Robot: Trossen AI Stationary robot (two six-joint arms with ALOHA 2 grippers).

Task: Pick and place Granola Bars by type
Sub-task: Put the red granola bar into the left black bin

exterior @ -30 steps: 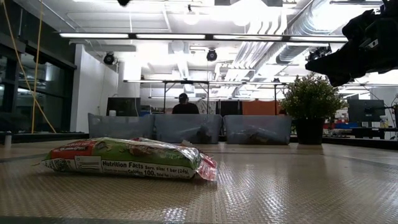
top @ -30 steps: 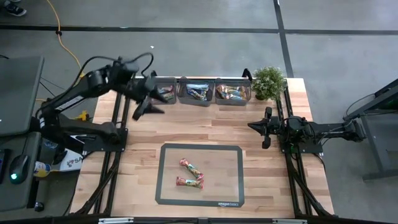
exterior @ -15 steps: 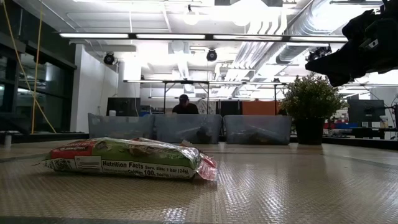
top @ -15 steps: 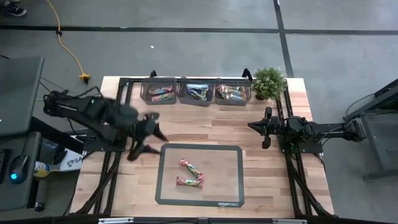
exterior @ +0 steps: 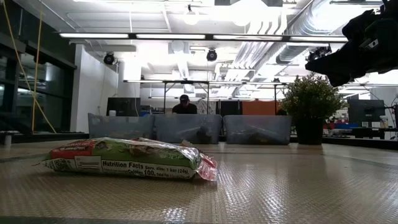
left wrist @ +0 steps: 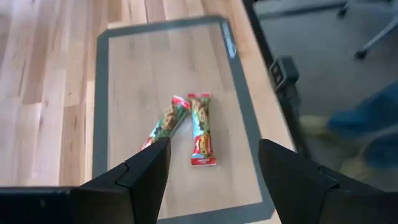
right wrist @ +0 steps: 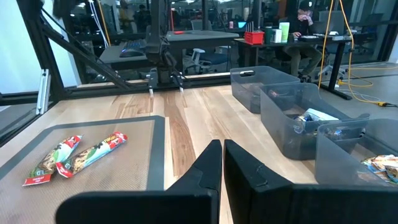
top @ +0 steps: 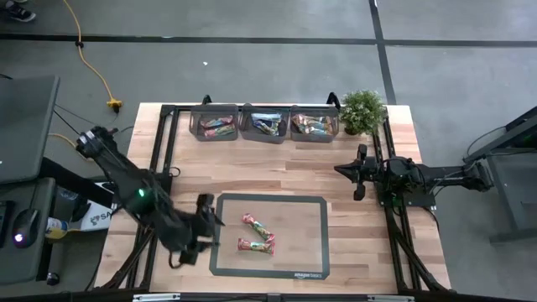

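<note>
Late stage: most Granola Bars (top: 265, 124) lie sorted in three bins (top: 264, 132); two bars (top: 256, 235) remain on the mat (top: 312, 243), left end effector (top: 205, 228) spread nearby, right end effector (top: 356, 172) closed, idle.

Two granola bars (top: 256, 234) on the mat (top: 310, 243), three bins (top: 264, 126), one plant (top: 362, 109).

The high view is evenly lit from above, with only soft, short shadows under the arms and the plant (top: 363, 110). In the low view the ceiling lamps (exterior: 186, 36) are very bright and the room behind is pale, so the plant and the arm above it look dark against it, and the mat (exterior: 280, 193) in front is out of focus. The left wrist view is soft at its edges, and the floor beyond the table (left wrist: 50, 93) is blurred.
</note>
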